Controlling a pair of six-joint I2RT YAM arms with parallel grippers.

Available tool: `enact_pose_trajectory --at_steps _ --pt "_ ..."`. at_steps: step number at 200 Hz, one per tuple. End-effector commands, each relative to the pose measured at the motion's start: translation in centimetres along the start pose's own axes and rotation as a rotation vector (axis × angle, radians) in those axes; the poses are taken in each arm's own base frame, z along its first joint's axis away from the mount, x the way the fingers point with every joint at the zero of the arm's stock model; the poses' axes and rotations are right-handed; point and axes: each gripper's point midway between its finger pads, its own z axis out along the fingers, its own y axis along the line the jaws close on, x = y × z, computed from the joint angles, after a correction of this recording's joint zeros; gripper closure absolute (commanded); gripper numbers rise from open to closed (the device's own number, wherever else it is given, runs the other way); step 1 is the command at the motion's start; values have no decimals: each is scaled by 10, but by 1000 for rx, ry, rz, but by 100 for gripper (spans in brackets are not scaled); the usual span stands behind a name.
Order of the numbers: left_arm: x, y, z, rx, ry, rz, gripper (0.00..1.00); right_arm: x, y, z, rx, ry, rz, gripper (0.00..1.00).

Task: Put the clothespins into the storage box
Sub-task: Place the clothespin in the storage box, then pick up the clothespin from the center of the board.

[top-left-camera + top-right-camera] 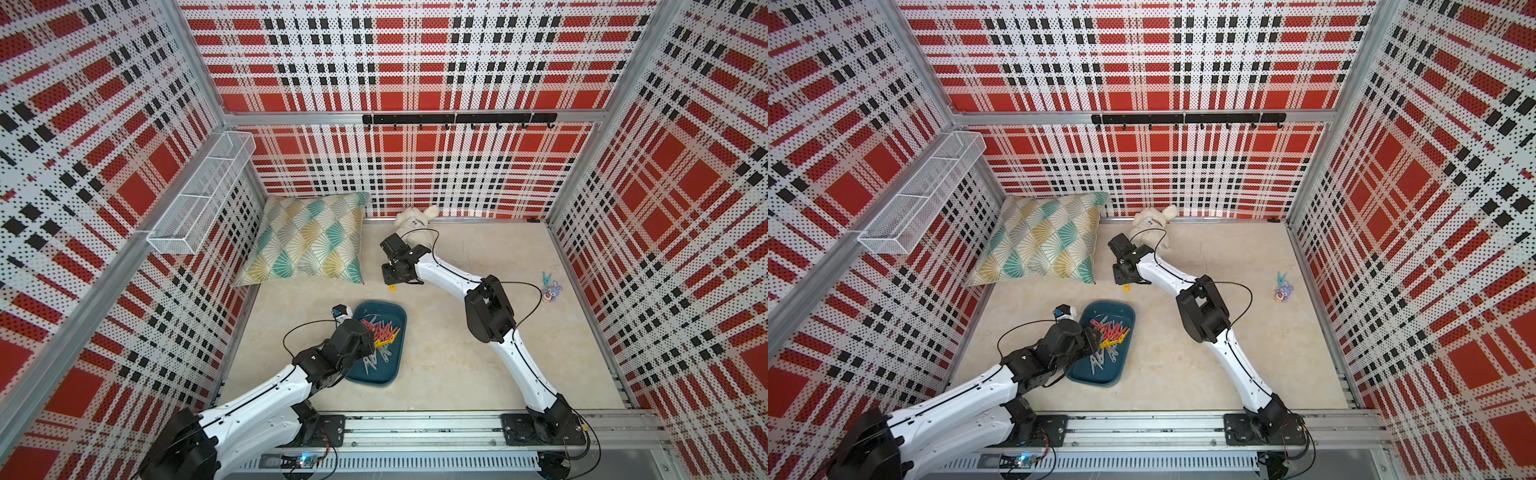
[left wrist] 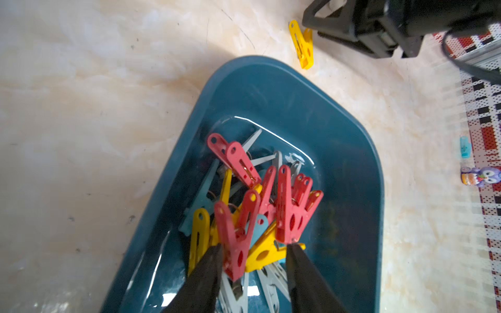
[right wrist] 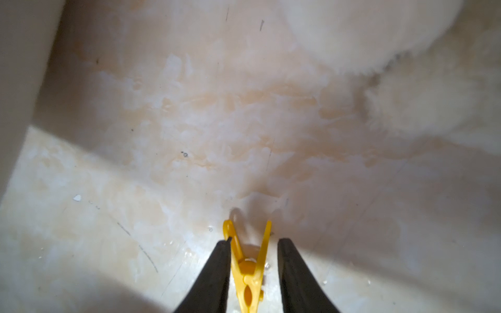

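Holding a loose heap of clothespins (image 2: 260, 206) in red, yellow, light blue and grey, the teal storage box (image 1: 384, 311) sits on the marbled table (image 1: 449, 357) in front of the left arm. A white wire mesh basket (image 1: 199, 195) hangs on the side wall. The left arm bends at the elbow and brings its wrist over the box. The left gripper (image 2: 254, 248) hangs just above the heap with its jaws parted; a red clothespin (image 2: 235, 244) lies between them, against one finger and clear of the other, not pinched. The right arm stretches far across the table towards a white plush toy (image 1: 411, 218). The right gripper (image 3: 253, 241) points down, part-open astride a yellow clothespin (image 3: 248, 273) outside the box; one finger touches a handle, the other stands off. A light blue clothespin (image 1: 547, 277) lies well apart, beside a purple owl toy (image 1: 552, 292).
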Motion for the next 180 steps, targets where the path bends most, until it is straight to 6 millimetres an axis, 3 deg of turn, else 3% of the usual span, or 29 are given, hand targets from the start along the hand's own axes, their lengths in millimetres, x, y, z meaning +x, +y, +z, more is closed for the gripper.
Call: enact_pose_trajectory --at_steps 1,40,47,121,145,180 --pt "-3 2 -4 1 -24 -6 55 -3 -6 10 12 -1 2 64" --pt "-8 -1 -7 11 -39 -17 55 2 -11 19 6 17 14 68" --pt "-9 -1 -8 13 -43 -18 56 2 -10 20 0 20 14 72" --pt "-16 -8 -11 34 -63 -28 55 3 -14 18 -10 22 33 84" --pt "-23 -15 -15 58 -81 -28 54 2 -12 9 -31 17 43 89" --pt "-45 -37 -25 118 -134 -11 50 -9 -5 -24 -73 -20 55 94"
